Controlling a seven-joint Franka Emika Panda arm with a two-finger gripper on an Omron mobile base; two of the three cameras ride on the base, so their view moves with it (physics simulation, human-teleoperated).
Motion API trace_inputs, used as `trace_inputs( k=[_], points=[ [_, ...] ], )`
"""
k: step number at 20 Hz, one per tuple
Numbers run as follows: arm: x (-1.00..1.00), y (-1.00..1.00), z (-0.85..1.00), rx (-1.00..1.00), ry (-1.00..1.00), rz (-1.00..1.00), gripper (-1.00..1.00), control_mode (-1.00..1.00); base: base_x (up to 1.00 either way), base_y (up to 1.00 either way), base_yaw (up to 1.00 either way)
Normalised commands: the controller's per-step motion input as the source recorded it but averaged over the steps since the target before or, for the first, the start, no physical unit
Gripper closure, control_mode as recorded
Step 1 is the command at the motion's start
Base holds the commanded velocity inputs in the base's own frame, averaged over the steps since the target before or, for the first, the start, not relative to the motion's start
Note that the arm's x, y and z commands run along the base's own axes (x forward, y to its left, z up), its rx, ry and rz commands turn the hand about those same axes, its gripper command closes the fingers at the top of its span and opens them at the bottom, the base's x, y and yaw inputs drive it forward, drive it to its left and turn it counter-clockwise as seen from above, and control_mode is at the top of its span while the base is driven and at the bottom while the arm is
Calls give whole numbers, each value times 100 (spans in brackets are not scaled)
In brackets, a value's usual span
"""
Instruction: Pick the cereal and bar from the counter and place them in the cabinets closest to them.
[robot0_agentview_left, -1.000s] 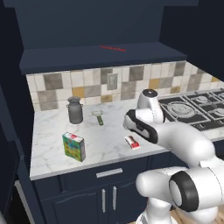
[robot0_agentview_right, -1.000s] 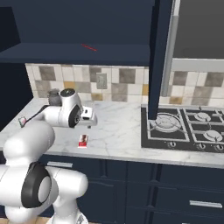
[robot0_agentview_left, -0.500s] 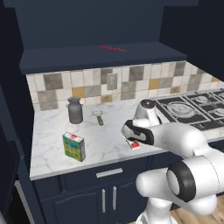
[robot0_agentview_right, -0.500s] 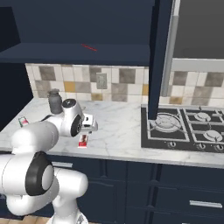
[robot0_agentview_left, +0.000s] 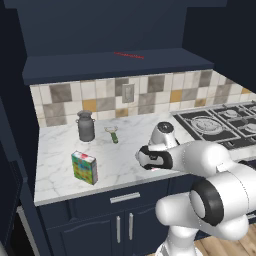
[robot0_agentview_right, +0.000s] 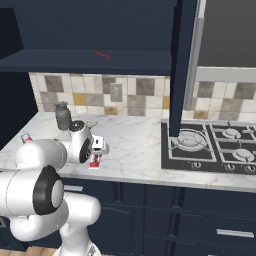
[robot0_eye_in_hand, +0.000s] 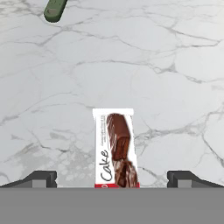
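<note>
The gripper (robot0_eye_in_hand: 112, 179) hangs released over the bar (robot0_eye_in_hand: 115, 148) on the desk (robot0_eye_in_hand: 175, 65); I'd drop straight, straddling its narrow sides.

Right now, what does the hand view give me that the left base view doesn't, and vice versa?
Hand view alone: the bar flat on the marble, its "Cake" print readable, lying between the wide-open finger tips.

Left base view alone: the cereal upright near the front edge, the grey metal jug by the tiled backsplash, the gas hob, the wall cabinet.

Both: the counter and the green-handled tool, partly cut off in the hand view.
</note>
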Motion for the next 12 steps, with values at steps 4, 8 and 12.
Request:
trace_inputs(
  k=[4,8,12],
  points=[
    [1,0,0,0,0,0,-100,-100,0,0,0],
    [8,0,-11,1,0,0,-100,-100,0,0,0],
    [10,0,-21,2,0,0,-100,-100,0,0,0]
  ],
)
